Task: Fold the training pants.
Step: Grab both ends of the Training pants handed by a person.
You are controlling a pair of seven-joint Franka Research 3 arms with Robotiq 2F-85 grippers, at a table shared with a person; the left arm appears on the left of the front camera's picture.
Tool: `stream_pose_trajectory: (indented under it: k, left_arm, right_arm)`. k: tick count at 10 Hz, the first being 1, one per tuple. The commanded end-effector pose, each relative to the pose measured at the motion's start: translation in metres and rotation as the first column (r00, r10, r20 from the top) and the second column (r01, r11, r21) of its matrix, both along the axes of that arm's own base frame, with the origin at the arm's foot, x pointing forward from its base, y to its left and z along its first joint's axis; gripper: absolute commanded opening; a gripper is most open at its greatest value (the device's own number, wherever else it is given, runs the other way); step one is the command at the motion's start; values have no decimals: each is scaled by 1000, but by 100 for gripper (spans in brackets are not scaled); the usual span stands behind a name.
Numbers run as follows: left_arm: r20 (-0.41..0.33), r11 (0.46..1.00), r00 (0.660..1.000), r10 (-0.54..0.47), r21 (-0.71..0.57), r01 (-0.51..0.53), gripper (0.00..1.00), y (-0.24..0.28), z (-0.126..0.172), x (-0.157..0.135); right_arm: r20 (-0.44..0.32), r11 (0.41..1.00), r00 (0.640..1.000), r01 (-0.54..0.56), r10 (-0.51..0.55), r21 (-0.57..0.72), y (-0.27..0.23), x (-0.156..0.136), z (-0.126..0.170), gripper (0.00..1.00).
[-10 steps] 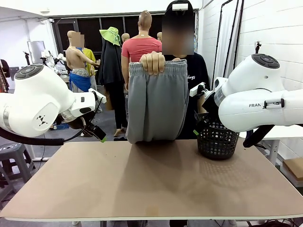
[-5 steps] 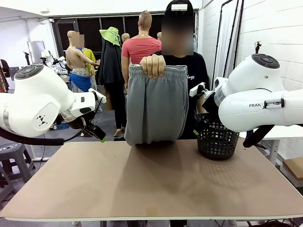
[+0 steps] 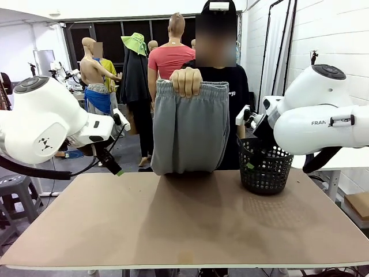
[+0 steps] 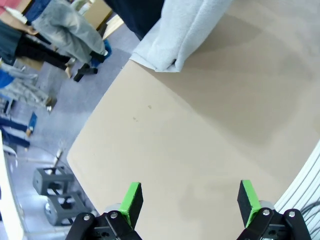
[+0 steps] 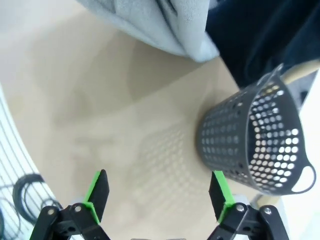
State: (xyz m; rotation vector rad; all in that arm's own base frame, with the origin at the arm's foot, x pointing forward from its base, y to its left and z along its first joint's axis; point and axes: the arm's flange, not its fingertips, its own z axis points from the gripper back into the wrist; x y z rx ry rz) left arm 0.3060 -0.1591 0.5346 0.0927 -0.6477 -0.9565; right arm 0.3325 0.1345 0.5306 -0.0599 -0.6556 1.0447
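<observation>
The person's fingers [image 3: 186, 82] pinch the training pants [image 3: 187, 130] up by the waistband over the bench [image 3: 184, 231], and the hem seems to brush it, offered for grabbing. The left hand [image 4: 190, 195] and right hand [image 5: 159, 192] hover alongside, fingers apart and empty.

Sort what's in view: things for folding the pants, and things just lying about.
Job: pants, held up by a hand; left claw, open; right claw, open; table.
Lying about: basket, on the table.
</observation>
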Motion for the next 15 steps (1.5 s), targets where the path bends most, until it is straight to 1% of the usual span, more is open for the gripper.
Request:
stream_pose_trajectory:
  k: [1,3,4,5,6,9,10,11,12,13,14,15]
  left_arm:
    - [-14,983,988,-156,100,157,100,8,7,6]
    - [-46,944,962,-270,184,274,100,9,7,8]
    - [-65,917,940,-334,210,340,100,10,8,7]
    - [-68,914,942,-330,227,336,100,8,9,8]
    - [-54,946,961,-269,171,275,100,5,2,3]
    - [-54,946,961,-269,171,275,100,5,2,3]
    - [-65,935,954,-294,186,301,100,5,4,3]
    - [-55,888,915,-401,225,402,100,12,5,20]
    - [-47,856,886,-462,239,459,100,20,7,34]
    - [-10,819,847,-532,247,517,100,25,7,44]
    - [30,791,814,-580,259,554,100,31,6,53]
    - [82,780,787,-612,232,582,100,36,3,61]
  right_arm:
    - [-6,987,992,-124,124,-97,-10,11,8,100]
    - [-14,959,971,-237,238,-152,-13,13,11,100]
    - [-29,940,958,-287,287,-183,-12,14,12,100]
    - [-23,933,953,-299,301,-201,-11,11,12,100]
    - [-15,963,974,-224,224,-151,-11,8,10,100]
    - [-15,963,974,-224,224,-151,-11,8,10,100]
    - [-18,954,969,-248,248,-169,-13,8,12,100]
    - [-1,947,968,-247,252,-203,-16,24,9,100]
    - [-1,938,957,-284,290,-201,-21,38,9,100]
    - [6,930,946,-316,323,-185,-25,49,7,100]
    - [8,910,921,-384,390,-156,-28,57,2,100]
    - [29,897,903,-423,430,-124,-28,67,-1,100]
